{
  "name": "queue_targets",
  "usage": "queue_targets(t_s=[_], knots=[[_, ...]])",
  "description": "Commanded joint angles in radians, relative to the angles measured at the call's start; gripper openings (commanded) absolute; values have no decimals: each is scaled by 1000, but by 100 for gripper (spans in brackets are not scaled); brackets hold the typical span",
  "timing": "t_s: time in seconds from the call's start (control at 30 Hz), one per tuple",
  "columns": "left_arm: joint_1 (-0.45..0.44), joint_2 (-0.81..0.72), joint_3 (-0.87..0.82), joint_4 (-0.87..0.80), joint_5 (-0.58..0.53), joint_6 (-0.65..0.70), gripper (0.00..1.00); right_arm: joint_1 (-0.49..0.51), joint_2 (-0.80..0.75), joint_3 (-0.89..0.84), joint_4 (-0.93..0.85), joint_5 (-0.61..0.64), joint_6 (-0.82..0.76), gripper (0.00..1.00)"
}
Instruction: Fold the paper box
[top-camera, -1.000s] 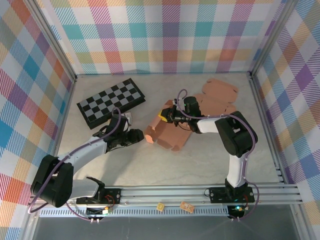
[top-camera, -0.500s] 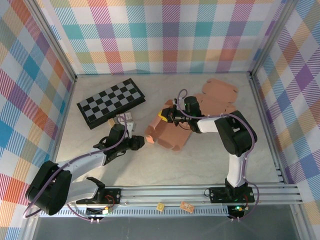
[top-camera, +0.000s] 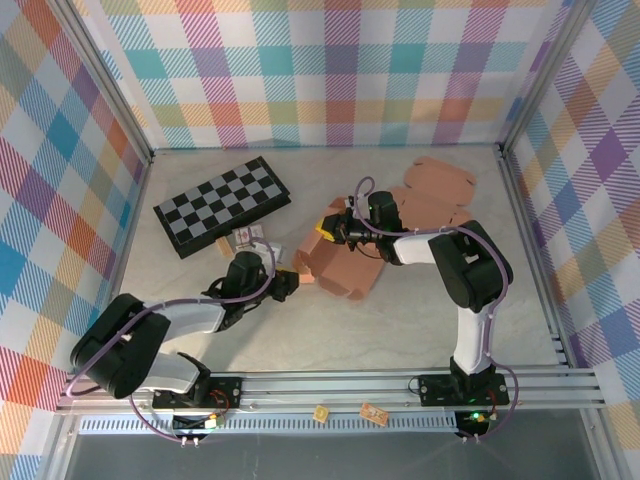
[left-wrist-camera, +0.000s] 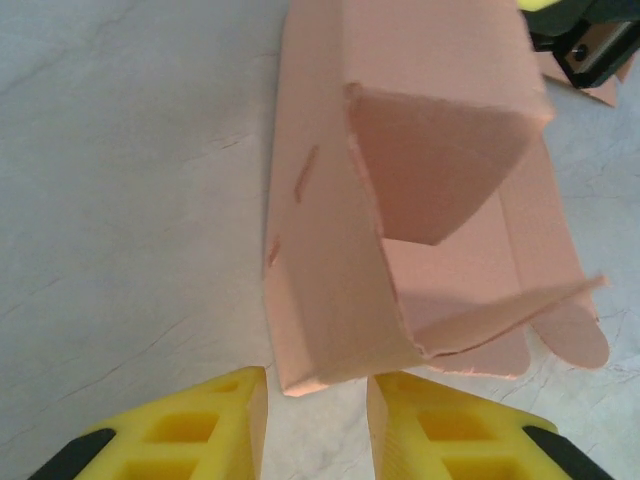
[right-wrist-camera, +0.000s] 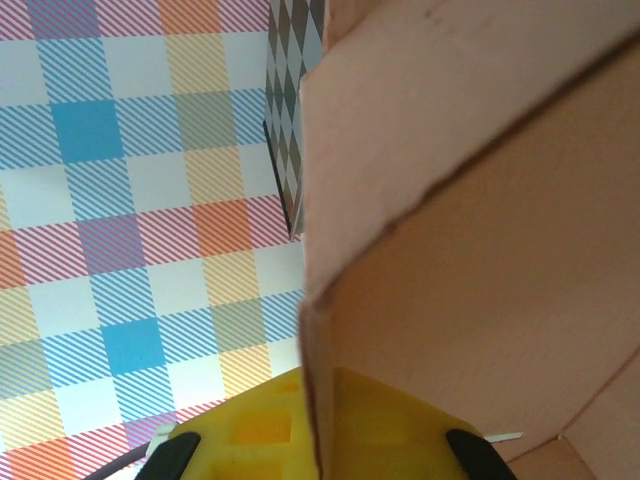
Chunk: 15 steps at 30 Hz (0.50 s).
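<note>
Top external view: the paper box (top-camera: 335, 268) sits near the middle of the table (top-camera: 420, 320). It is pink card, half made, w/ some walls up. The checkerboard (top-camera: 222, 205) lies to its left, and a flat pink sheet (top-camera: 438, 188) lies behind it to the right.

The right gripper (top-camera: 334, 228) is at the far edge of the box. Its claw is clenched on a box wall. In the right wrist view the card edge runs right into the yellow finger (right-wrist-camera: 290, 430).

The left gripper (top-camera: 294, 287) is at the near left corner of the box. In the left wrist view its two fingertips (left-wrist-camera: 225, 420) stand apart, and the box corner pokes into the gap. It does not look to touch either one, so this claw is released and holds nothing.

I think the job is about halfway, w/ the left arm lining up to pinch or push that corner.

What could go wrong:
- The card is thin. If the claw shuts hard on the corner, it could squash or crease it in the wrong place.
- The right claw holds the far wall tight. If the left arm pushes too far, the box can't slide away, so a wall could buckle or tear.
- The inner flap (left-wrist-camera: 430, 170) leans into the box. A side folded up too soon could trap it on the wrong side.
- If the pinch is too light, the corner could slip out and spring back flat.
</note>
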Motion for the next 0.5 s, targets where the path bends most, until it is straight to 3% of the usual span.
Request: queue_targets(t_s=[0.0,0.47], knots=[[-31,41,42,105,-34,5,32,-4,21,24,43,-2,11,0],[-96,162,117,186,-202,-70,34,-3,25,3,140,47,82,0]])
